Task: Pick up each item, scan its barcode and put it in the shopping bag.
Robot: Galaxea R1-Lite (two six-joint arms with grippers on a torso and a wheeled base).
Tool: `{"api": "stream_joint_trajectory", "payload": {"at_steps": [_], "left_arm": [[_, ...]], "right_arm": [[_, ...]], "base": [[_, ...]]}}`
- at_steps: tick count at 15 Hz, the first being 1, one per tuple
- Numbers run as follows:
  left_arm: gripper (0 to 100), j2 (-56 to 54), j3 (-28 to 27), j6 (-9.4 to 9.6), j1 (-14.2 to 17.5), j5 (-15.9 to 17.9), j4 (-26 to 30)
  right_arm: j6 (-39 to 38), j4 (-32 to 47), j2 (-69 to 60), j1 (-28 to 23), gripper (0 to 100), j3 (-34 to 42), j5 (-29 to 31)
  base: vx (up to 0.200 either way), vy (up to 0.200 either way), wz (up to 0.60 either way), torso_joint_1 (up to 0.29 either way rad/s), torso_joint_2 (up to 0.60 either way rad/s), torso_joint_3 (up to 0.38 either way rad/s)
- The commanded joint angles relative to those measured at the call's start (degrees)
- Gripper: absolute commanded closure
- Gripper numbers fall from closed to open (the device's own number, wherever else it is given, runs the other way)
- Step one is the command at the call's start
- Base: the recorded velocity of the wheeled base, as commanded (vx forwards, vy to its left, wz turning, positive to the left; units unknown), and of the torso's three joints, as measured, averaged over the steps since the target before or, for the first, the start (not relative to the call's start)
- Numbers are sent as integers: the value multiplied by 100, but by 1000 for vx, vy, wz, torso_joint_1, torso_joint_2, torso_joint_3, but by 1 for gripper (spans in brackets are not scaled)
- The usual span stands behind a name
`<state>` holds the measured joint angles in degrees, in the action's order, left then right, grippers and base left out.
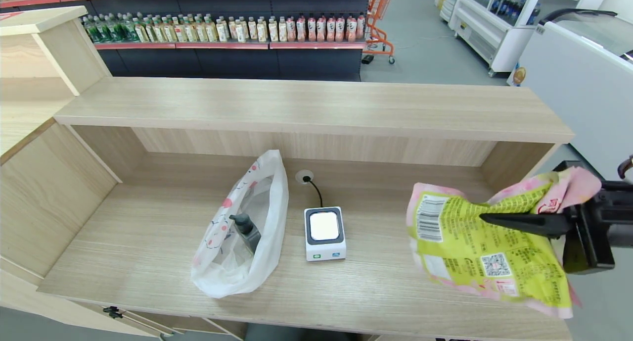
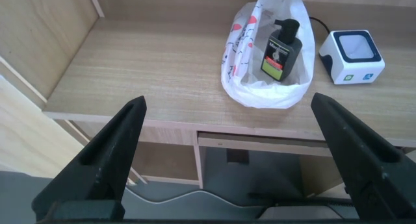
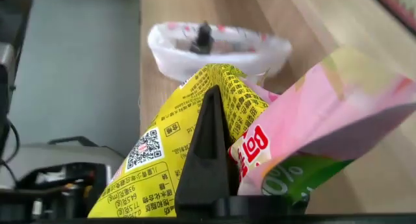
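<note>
My right gripper (image 1: 499,218) is shut on a yellow-green and pink snack packet (image 1: 474,247), held above the right part of the counter with its barcode facing up. The packet (image 3: 195,146) fills the right wrist view around one black finger (image 3: 208,146). A white barcode scanner (image 1: 324,232) sits mid-counter, left of the packet. The white shopping bag (image 1: 247,232) lies open left of the scanner, with a dark pump bottle (image 1: 246,230) inside. My left gripper (image 2: 227,159) is open, hanging off the counter's front edge, with the bag (image 2: 260,87), bottle (image 2: 281,50) and scanner (image 2: 351,55) beyond it.
The wooden counter (image 1: 148,242) has a raised back shelf (image 1: 306,106) and side walls on both sides. A black cable (image 1: 314,190) runs from the scanner to a hole in the counter. Store shelves with bottles (image 1: 222,29) and freezers (image 1: 568,49) stand behind.
</note>
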<state>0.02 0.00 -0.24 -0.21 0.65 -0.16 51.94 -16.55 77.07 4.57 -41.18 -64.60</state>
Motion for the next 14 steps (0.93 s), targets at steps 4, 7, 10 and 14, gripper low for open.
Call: {"api": "stream_joint_trajectory", "payload": {"at_steps": [4, 7, 10, 14], "left_arm": [[0, 6, 0, -2, 3, 6, -2], [0, 6, 0, -2, -6, 6, -2], [0, 6, 0, -2, 3, -3, -2], [0, 6, 0, -2, 3, 6, -2]], "right_arm": [[-5247, -23, -526, 184, 100, 13, 3243], [-7840, 170, -517, 1257, 100, 145, 4904], [-9914, 487, -447, 2039, 100, 31, 5669], [-11426, 715, -236, 2100, 100, -127, 5625]], "base": [[0, 0, 0, 0, 0, 0], [0, 0, 0, 0, 0, 0], [0, 0, 0, 0, 0, 0], [0, 0, 0, 0, 0, 0]]}}
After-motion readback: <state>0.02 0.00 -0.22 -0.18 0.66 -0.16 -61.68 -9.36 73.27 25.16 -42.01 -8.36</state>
